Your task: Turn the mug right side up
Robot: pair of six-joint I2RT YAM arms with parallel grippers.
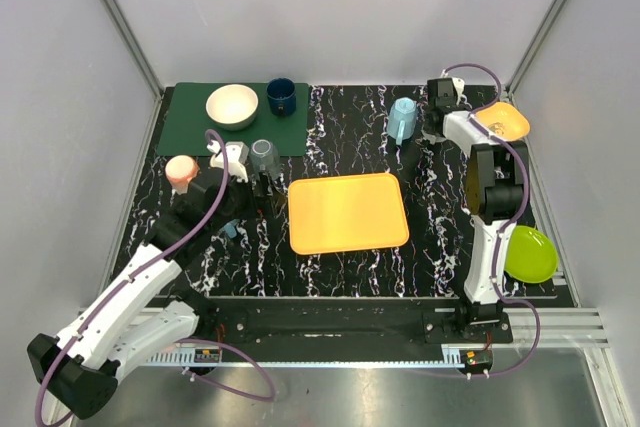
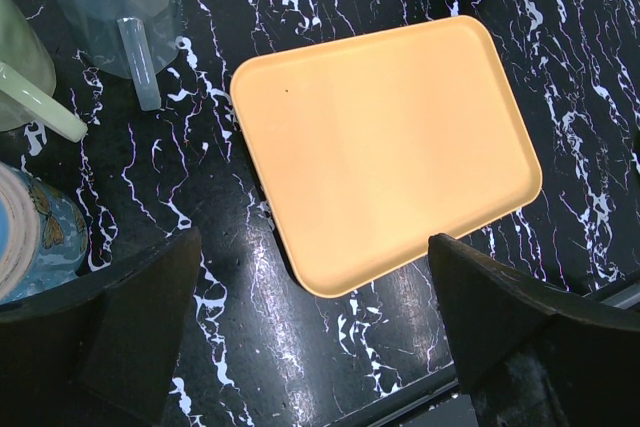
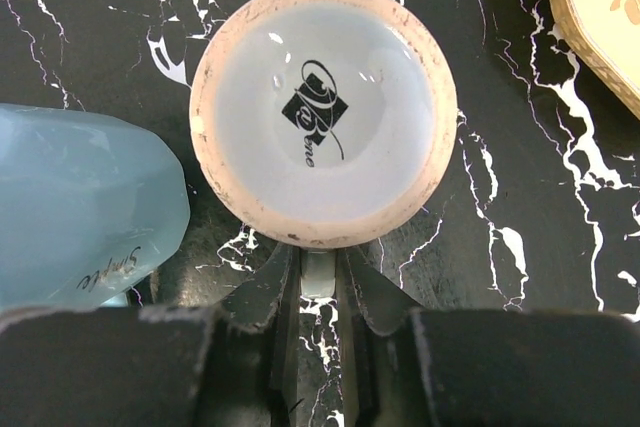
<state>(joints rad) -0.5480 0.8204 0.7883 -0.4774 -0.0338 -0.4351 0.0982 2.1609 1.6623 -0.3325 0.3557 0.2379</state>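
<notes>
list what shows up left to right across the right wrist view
light blue mug → upside-down mug → orange dish

White arm links (image 1: 130,292), black joints (image 1: 495,182), purple cables (image 1: 188,234).

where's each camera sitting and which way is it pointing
Top external: above and behind the arm bases, looking down on the table; both arms show.
Left wrist: on the left arm, looking down at the tray; the open left gripper frames the bottom.
Right wrist: on the right arm, looking down at the upside-down mug; the right gripper pinches its handle.
Shared: tray, top and left wrist; blue mug, top and right wrist.
</notes>
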